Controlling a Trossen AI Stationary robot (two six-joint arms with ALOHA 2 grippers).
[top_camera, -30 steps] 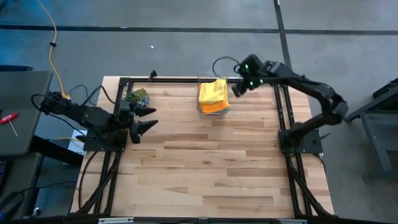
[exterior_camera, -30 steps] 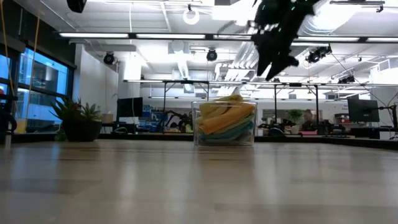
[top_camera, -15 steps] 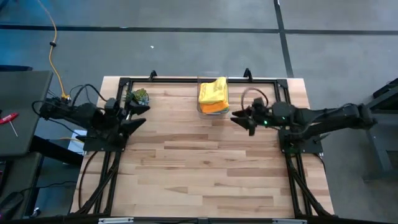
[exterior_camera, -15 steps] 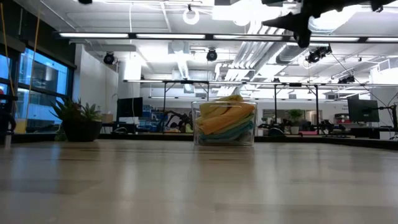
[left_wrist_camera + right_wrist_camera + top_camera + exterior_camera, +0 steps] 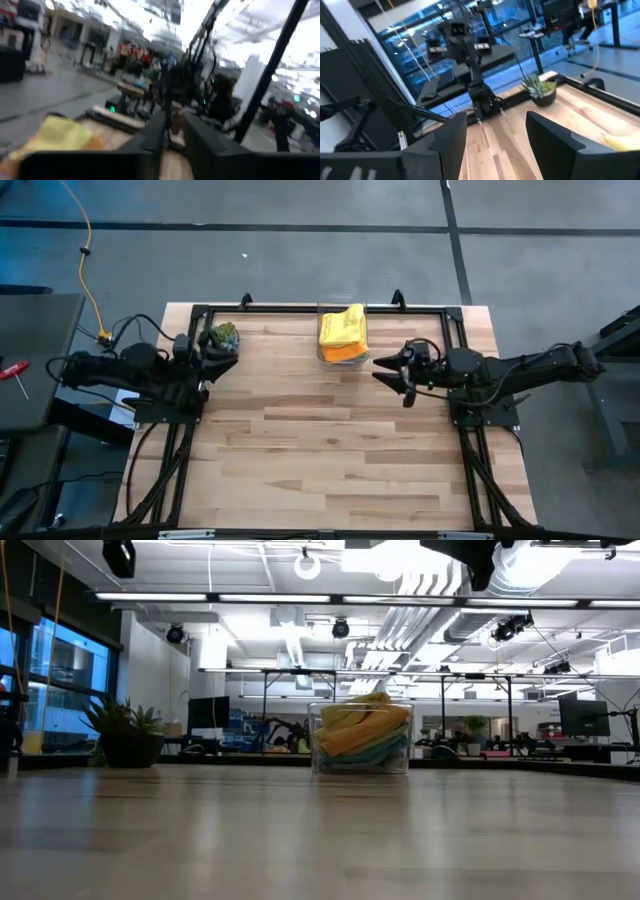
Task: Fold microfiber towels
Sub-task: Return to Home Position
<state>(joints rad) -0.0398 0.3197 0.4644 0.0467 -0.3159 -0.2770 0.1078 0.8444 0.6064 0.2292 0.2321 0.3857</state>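
Since every cloth I can spot is already sitting in the clear plastic box [image 5: 316, 758], this looks like the wrap-up bit where the arms just go home. The folded microfiber towels [image 5: 342, 330] are stacked inside it, yellow on top, orange right under that, and some teal and lime green down at the bottom in the low view. I can't make out a grey one in there.

The right gripper [image 5: 496, 120] hangs just beside the box on the right arm's side, up above the height of the box, and its two fingers are spread wide with nothing between them. The left gripper [image 5: 171, 120] is well apart from the box on the opposite side, close to the small green leafy clump [image 5: 221, 334]. That one is nearly closed.

How I'd do this step well:
- Pull the right arm straight away from the box first and only then drop it, so nothing clips the rim or snags the yellow towel poking out of the top.
- Keep the left arm's path away from the box too, and watch the leafy clump, since it's right there.
- Go smooth and slow. That box looks light, and a bump could slide it across the wooden table [image 5: 330, 450] and tip the stack.
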